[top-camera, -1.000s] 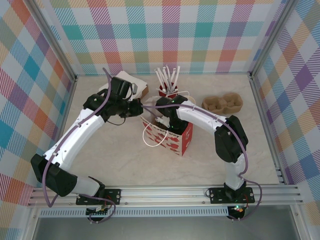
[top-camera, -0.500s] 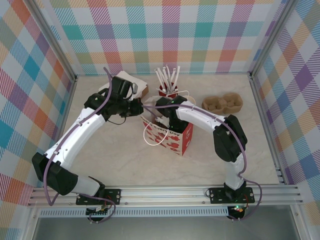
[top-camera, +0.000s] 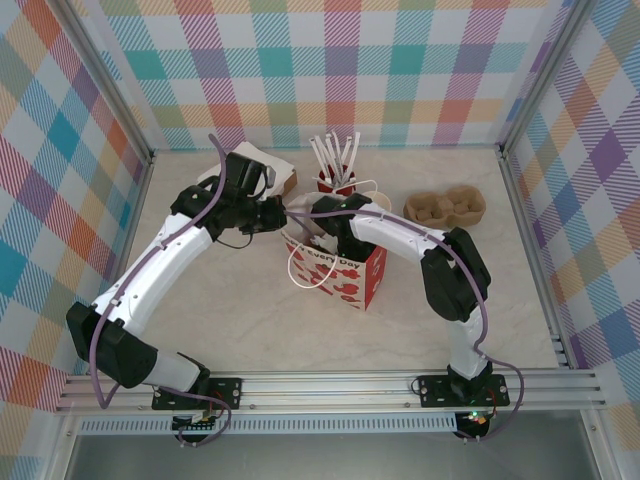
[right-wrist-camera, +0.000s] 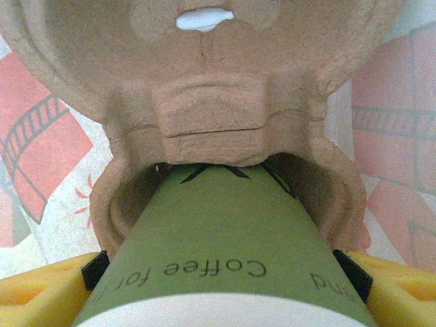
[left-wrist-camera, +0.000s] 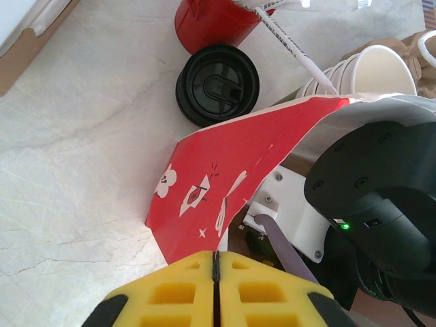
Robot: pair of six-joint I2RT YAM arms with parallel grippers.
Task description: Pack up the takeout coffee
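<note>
Right wrist view: the right tool (right-wrist-camera: pixel 221 294) pinches a green cup (right-wrist-camera: pixel 225 225) at six o'clock, its base at the carrier (right-wrist-camera: pixel 204 102) socket at twelve. The left tool (left-wrist-camera: pixel 215 271) pinches the bag (left-wrist-camera: pixel 225 170) rim. The next move is probably to seat the cup, then let go.

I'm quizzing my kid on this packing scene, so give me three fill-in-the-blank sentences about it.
The left claw pinches the red paper ___. The right claw holds a ___ cup. The lid beside the red cup is ___.
Missing words: bag, green, black.
</note>
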